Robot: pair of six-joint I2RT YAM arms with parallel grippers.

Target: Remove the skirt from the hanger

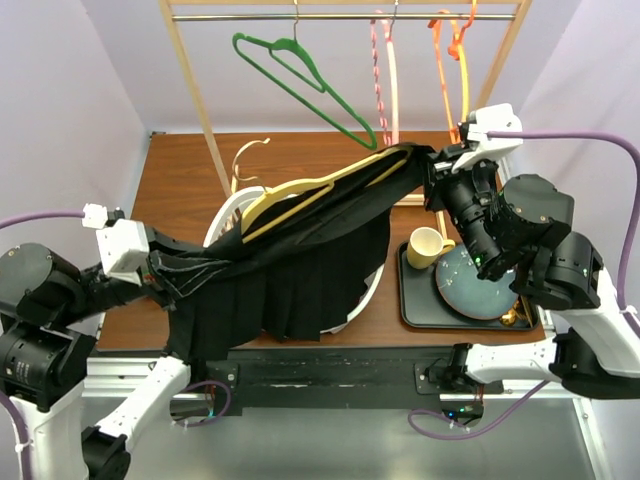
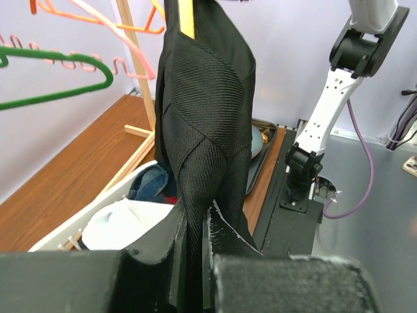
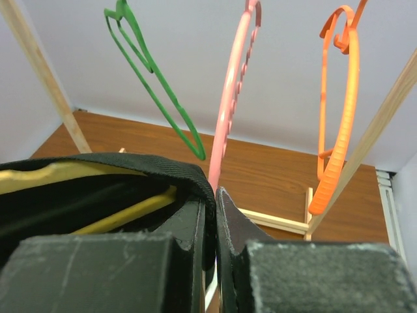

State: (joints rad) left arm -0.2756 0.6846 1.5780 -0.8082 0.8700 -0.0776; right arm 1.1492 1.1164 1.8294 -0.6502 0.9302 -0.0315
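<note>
A black pleated skirt is stretched slantwise over the table between my two grippers. A yellow hanger is still inside its waistband, its hook rising at the left end. My left gripper is shut on the skirt's lower left part. In the left wrist view the fabric runs up from between the left gripper's closed fingers, with the hanger showing at the top. My right gripper is shut on the waistband's far right end. In the right wrist view the waistband curls into the right gripper's closed fingers, beside the hanger's yellow bar.
A white basket of clothes stands under the skirt. Green, pink and orange hangers hang from the rail of a wooden rack. On the right, a dark tray holds a cream cup and a plate.
</note>
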